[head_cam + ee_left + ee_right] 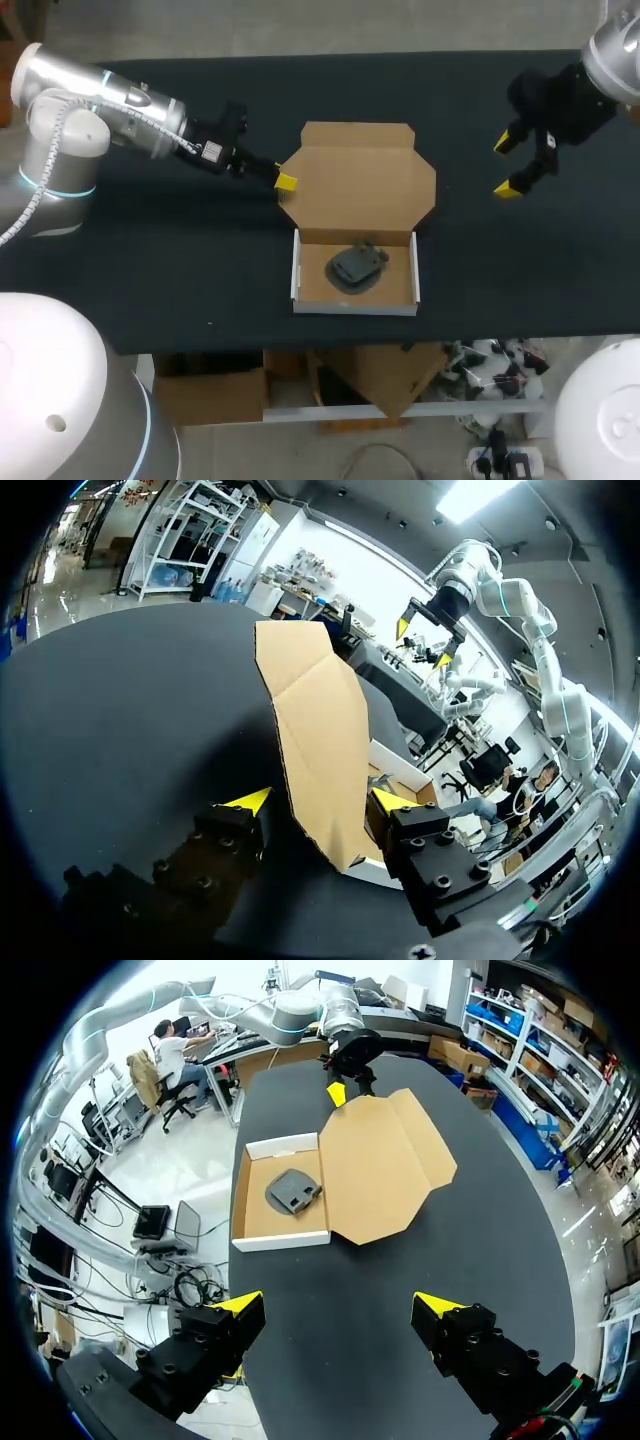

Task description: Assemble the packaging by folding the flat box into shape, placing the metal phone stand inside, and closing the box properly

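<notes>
The cardboard box's tray (355, 307) stands folded near the table's front edge, and the dark metal phone stand (356, 266) lies inside it. Its brown lid (360, 185) is spread flat behind the tray. My left gripper (284, 182) is at the lid's left corner. In the left wrist view the lid's edge (310, 720) runs between the left gripper's (318, 800) fingers, with a gap on one side, so it is open. My right gripper (507, 166) hangs open above the table at the back right, holding nothing. From the right wrist view its own gripper (340, 1305) looks towards the tray (285, 1242), stand (293, 1191) and lid (385, 1165).
The black table top (150, 280) stretches bare to the left and right of the box. The table's front edge runs just below the tray.
</notes>
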`<move>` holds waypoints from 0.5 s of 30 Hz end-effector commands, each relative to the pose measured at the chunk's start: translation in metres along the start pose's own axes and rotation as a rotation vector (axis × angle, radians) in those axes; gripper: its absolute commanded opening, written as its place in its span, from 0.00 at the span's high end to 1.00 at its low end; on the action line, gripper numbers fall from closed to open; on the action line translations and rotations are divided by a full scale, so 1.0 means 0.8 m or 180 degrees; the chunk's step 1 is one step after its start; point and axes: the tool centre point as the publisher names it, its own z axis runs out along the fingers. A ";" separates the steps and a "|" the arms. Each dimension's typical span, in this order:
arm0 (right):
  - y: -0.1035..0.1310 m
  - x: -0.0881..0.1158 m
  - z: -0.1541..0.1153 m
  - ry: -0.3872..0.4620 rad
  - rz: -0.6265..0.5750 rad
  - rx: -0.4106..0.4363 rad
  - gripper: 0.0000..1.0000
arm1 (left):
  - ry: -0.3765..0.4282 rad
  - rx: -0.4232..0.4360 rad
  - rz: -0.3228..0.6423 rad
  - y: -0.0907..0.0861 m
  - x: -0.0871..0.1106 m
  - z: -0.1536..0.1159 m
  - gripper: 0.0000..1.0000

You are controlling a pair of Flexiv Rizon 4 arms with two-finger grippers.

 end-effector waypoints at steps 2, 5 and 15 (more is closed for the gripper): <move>0.002 0.000 0.003 0.0000 0.0001 0.0017 0.00 | 0.0071 -0.0011 0.0024 -0.004 0.001 0.002 0.49; 0.003 0.001 0.003 0.0001 -0.0001 0.0024 0.00 | 0.0122 -0.0021 0.0069 -0.005 0.004 0.005 0.51; 0.005 0.001 0.004 0.0002 -0.0008 0.0039 0.00 | 0.0242 -0.0109 0.0219 -0.009 0.011 0.017 0.59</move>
